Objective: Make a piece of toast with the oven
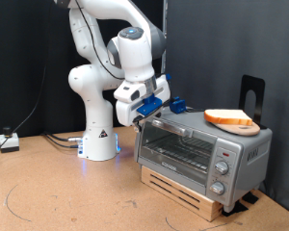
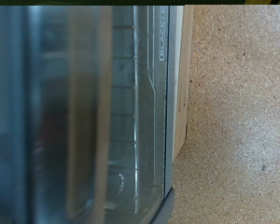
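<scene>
The silver toaster oven (image 1: 202, 152) stands on a low wooden base on the table, with its glass door shut. The piece of toast (image 1: 231, 118), orange-tan, lies on top of the oven towards the exterior view's right, apparently on a pale board. My gripper (image 1: 142, 116) hangs at the oven's upper corner on the exterior view's left, level with the top of the door. No toast is in it. The wrist view shows the oven's glass door and wire rack (image 2: 131, 112) very close and blurred. My fingers are not distinct there.
A small blue block (image 1: 177, 104) sits by the hand on the oven's top. A black upright piece (image 1: 252, 94) stands behind the toast. The arm's base (image 1: 98, 144) and cables (image 1: 10, 142) are at the exterior view's left. The brown table (image 2: 243, 112) stretches in front.
</scene>
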Robot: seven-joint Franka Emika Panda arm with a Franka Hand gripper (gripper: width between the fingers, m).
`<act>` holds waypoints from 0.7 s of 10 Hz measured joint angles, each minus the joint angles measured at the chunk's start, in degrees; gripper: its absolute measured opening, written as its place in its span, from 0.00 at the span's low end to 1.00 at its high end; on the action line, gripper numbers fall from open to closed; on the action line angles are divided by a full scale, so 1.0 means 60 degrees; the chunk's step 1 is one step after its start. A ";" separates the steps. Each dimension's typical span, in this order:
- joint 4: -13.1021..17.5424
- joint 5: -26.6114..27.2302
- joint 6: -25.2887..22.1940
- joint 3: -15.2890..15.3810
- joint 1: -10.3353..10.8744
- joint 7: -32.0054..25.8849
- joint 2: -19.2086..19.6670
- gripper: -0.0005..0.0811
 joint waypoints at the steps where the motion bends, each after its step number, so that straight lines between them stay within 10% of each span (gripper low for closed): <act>1: -0.0065 0.0025 0.0193 0.0059 0.0009 0.0000 0.0048 1.00; 7: 0.0094 -0.0163 0.0414 -0.0064 -0.0584 0.0223 0.0300 1.00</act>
